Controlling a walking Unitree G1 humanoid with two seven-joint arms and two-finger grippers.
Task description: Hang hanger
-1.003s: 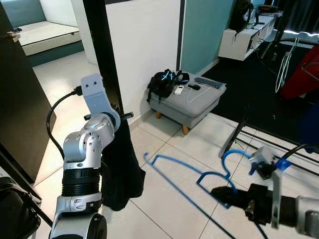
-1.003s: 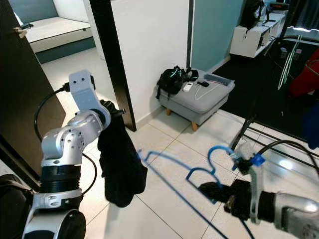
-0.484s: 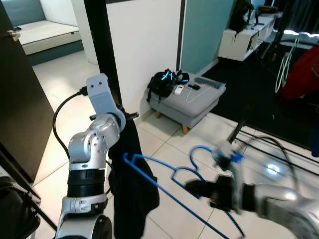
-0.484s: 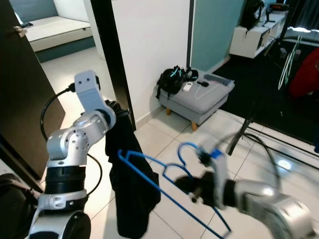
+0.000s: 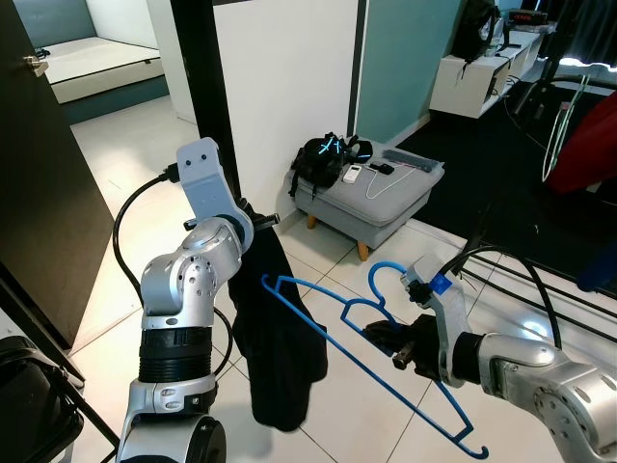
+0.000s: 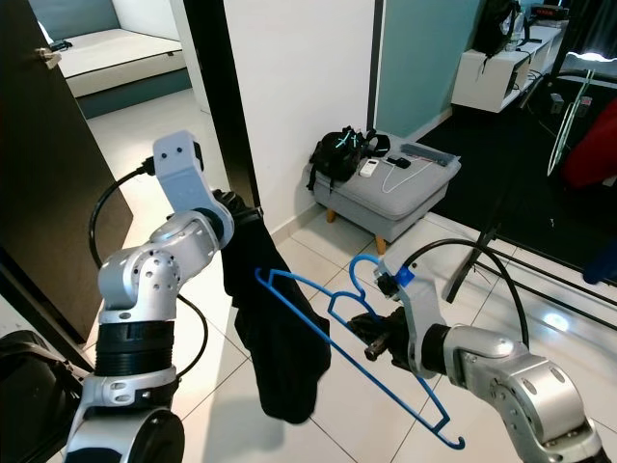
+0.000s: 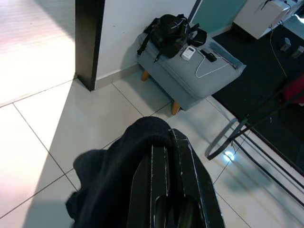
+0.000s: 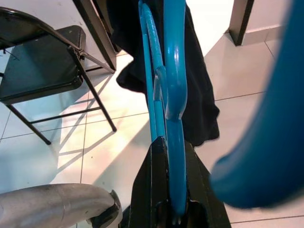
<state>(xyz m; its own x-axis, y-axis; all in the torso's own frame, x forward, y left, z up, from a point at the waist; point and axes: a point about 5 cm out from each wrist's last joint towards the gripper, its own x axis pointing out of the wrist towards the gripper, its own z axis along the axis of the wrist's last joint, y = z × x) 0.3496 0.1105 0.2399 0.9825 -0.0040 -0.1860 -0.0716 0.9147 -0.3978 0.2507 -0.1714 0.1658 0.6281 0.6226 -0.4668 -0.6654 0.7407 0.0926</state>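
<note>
Holding the blue hanger (image 5: 366,362) was the right gripper (image 5: 388,338), fingers pinched tight on the frame just below the hook, as seen in the right wrist view where the blue wire (image 8: 170,109) ran straight between the two black fingers (image 8: 147,190). The right arm was reached forward and across toward the robot's left, forearm roughly level above the white tile floor (image 5: 318,260), cable looped behind the wrist. The hanger was held tilted: hook up near the gripper, one shoulder end pointed at the dark garment (image 5: 280,357), the other end hanging low toward the floor. Its upper tip was seen just beside or touching the cloth; which could not be told.

The left arm was raised with the elbow bent, forearm angled up, wrist camera block at the top. The left gripper (image 7: 164,190) was seen pressed together with the black garment draped over its fingers, cloth hanging down in a long fold to near the floor.

Behind, a grey footstool (image 5: 386,193) with a black bag (image 5: 323,159) on it was seen against the white wall. A black folding chair (image 8: 42,61) was seen in the right wrist view.
</note>
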